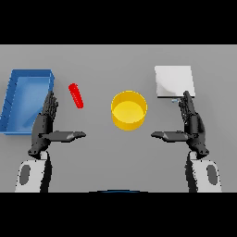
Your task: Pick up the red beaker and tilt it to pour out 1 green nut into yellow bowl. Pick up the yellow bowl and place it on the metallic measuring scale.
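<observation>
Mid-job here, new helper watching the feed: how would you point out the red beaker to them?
Start at the blue tray on the table's left side. Just right of it, between the tray and the yellow bowl, lies the red beaker, ahead of the left hand. It is the only red thing: small, slim and slanted.

From my remote station, the tabletop (115,162) reads as plain, unpatterned grey. A bright red beaker (76,95) shows against it, beside a solid yellow bowl (129,110) whose inside is a paler yellow than its wall. A blue bin (14,99) has deeper blue walls and a lighter blue floor. The measuring scale (174,81) appears pale silver-white, with a small bluish mark at its near edge. Each robot hand, left (46,127) and right (190,126), is dark charcoal, on white and grey arms.
</observation>
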